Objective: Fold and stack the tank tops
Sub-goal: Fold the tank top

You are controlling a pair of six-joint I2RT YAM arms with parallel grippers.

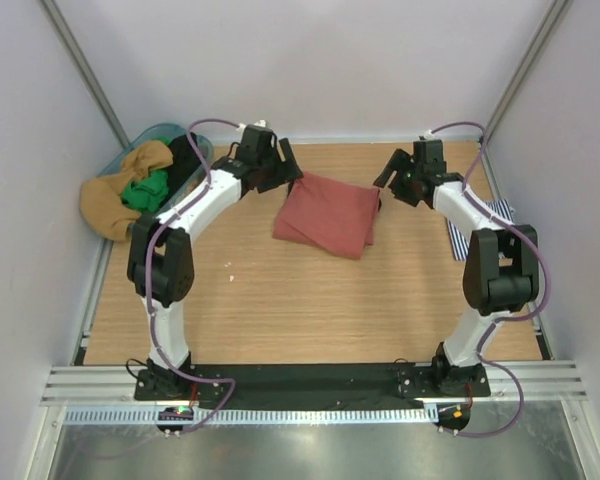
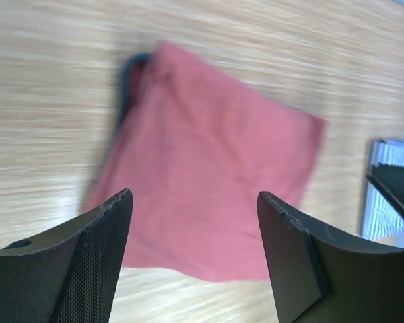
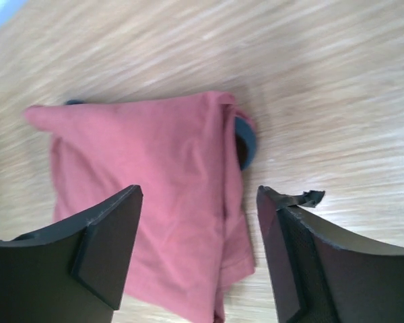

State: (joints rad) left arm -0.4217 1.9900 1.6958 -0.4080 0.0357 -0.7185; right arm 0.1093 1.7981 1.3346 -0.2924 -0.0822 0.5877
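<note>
The rust-red tank top (image 1: 327, 216) lies folded into a rough square at the back middle of the table, navy trim peeking out at two corners (image 3: 245, 141). It shows in the left wrist view (image 2: 209, 182) and the right wrist view (image 3: 148, 195). My left gripper (image 1: 285, 160) hovers open and empty just left of its far corner. My right gripper (image 1: 392, 172) hovers open and empty just right of it. The navy-and-white striped tank top (image 1: 500, 213) lies at the right table edge, mostly hidden under my right arm; a strip shows in the left wrist view (image 2: 389, 195).
A clear bin (image 1: 156, 140) at the back left holds tan and green cloth (image 1: 130, 190) spilling over the table's left edge. White walls close in the table on three sides. A frayed scrap hangs from my right gripper's right fingertip (image 3: 303, 199).
</note>
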